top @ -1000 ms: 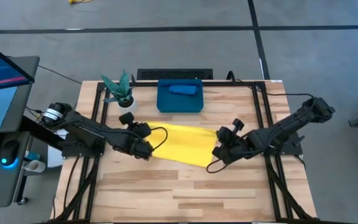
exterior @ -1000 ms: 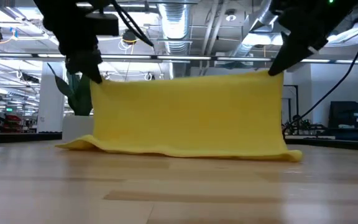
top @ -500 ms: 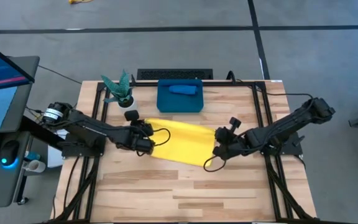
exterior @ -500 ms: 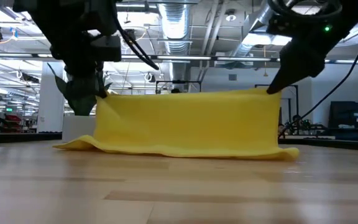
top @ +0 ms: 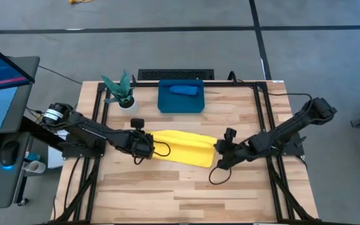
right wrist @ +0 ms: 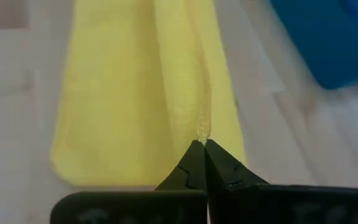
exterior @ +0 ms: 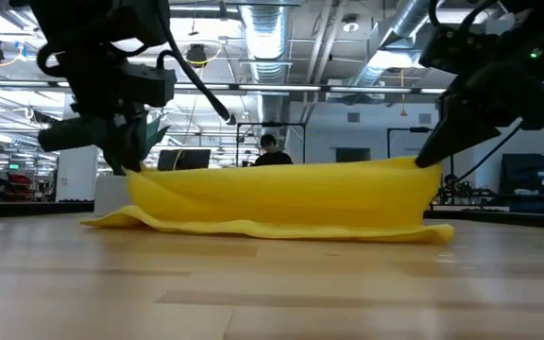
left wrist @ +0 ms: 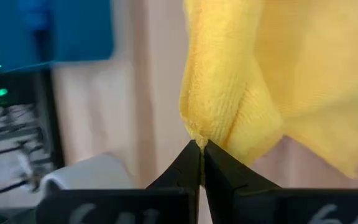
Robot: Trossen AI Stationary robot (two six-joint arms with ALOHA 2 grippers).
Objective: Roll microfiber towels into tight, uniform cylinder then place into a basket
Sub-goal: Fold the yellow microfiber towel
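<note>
High view: the yellow towel (top: 179, 148) lies at the centre of the frame on the tabletop (top: 180, 194), well below the basket (top: 181, 97) at upper centre, where the blue towel (top: 184, 90) already rests. The left hand (top: 144, 146) is closed on the towel's left end and the right hand (top: 219, 156) on its right end.

Low view: the towel (exterior: 281, 198) is held up by both top corners, sagging between them, its lower edge trailing on the tabletop (exterior: 272, 293). The left hand (exterior: 126, 156) sits at frame left, the right hand (exterior: 431, 151) at frame right.

Left wrist view: the left hand (left wrist: 201, 146) is pinched fully shut on a bunched corner of the towel (left wrist: 260, 81).

Right wrist view: the right hand (right wrist: 202, 142) is pinched shut on a raised fold of the towel (right wrist: 142, 99).

Judgement: a fold-over appears to be in hand. For a uniform roll, both hands are best carried across level and together, the held edge kept taut and laid parallel to the resting edge before release.
</note>
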